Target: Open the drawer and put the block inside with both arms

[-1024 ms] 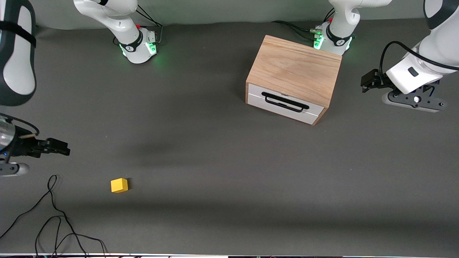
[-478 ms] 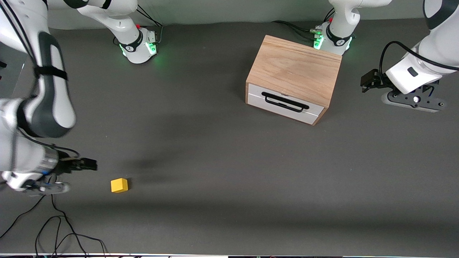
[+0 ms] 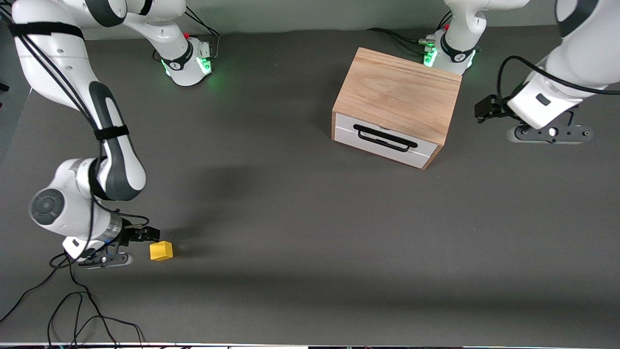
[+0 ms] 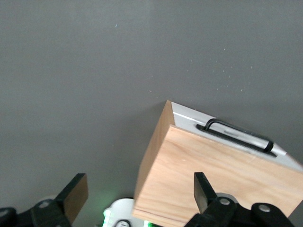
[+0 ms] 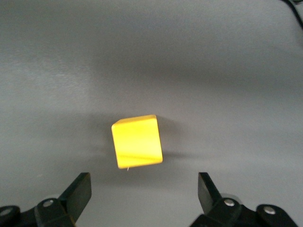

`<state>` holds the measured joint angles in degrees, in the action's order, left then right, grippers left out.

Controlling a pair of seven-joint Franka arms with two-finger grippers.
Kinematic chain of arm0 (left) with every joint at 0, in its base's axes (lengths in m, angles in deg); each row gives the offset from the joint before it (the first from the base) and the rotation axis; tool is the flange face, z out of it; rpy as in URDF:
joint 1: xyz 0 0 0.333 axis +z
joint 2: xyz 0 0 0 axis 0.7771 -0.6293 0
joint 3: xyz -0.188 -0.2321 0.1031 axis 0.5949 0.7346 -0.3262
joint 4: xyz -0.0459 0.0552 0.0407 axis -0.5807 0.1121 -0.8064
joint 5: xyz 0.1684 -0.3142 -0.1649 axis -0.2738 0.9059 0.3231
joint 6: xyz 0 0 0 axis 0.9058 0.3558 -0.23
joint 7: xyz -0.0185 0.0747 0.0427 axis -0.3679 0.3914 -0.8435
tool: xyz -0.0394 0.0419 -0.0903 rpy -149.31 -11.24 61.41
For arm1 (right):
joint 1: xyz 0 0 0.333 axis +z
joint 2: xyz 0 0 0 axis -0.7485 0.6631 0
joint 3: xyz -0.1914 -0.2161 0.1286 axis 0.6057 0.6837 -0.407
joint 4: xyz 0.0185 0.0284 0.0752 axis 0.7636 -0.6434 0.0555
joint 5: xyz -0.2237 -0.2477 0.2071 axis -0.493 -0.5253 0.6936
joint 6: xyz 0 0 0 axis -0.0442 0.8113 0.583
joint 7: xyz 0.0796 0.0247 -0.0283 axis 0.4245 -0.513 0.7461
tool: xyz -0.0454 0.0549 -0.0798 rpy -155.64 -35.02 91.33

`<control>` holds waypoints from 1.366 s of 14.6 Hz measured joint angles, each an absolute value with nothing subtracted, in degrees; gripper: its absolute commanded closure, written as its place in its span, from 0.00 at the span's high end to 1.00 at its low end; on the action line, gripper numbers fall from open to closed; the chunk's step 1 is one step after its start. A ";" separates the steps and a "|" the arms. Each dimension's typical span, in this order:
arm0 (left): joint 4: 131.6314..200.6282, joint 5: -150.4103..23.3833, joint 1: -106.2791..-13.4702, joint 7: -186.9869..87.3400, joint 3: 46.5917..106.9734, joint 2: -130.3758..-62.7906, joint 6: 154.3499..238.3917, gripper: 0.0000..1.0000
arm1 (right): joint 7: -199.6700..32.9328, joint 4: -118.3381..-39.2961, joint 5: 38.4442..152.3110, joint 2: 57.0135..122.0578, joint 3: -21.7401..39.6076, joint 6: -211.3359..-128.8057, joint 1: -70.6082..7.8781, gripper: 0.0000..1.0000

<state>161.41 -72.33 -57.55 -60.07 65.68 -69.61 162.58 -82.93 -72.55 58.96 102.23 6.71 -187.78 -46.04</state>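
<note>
The yellow block [image 3: 161, 251] lies on the dark table near the front camera, toward the right arm's end. My right gripper [image 3: 147, 234] is low beside it, open and empty. In the right wrist view the block [image 5: 137, 142] sits just ahead of the open right gripper [image 5: 144, 182], not between the fingers. The drawer [image 3: 382, 141], white-fronted with a black handle [image 3: 385, 138], is shut in the oak cabinet [image 3: 397, 94]. My left gripper [image 3: 486, 109] hangs beside the cabinet toward the left arm's end, open and empty. The left wrist view shows the cabinet [image 4: 213, 179] and the open left gripper [image 4: 139, 184].
Loose black cables [image 3: 72, 300] lie on the table at the corner nearest the front camera, toward the right arm's end. The two green-lit arm bases [image 3: 189, 60] [image 3: 448, 53] stand along the table's edge farthest from the camera, one right beside the cabinet.
My right arm has swung in from the table's end and brought its gripper down beside the block. My left gripper has shifted slightly toward the cabinet. Block and drawer have not moved.
</note>
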 measured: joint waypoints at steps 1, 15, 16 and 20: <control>161.42 -72.12 -57.65 -64.90 66.86 -69.69 162.53 1.00 | -82.93 -72.61 58.96 103.41 6.71 -189.53 -46.05 1.00; 162.31 -68.07 -68.08 -131.64 77.21 -87.19 173.45 1.00 | -82.93 -72.47 58.96 109.30 5.94 -198.73 -45.97 0.37; 162.35 -68.61 -68.73 -134.11 77.20 -89.12 173.74 1.00 | -82.93 -72.47 58.96 109.36 5.94 -198.73 -45.97 0.31; 162.47 -70.17 -69.37 -140.49 76.96 -93.97 174.70 1.00 | -82.93 -71.96 58.96 108.97 5.93 -197.51 -45.96 0.31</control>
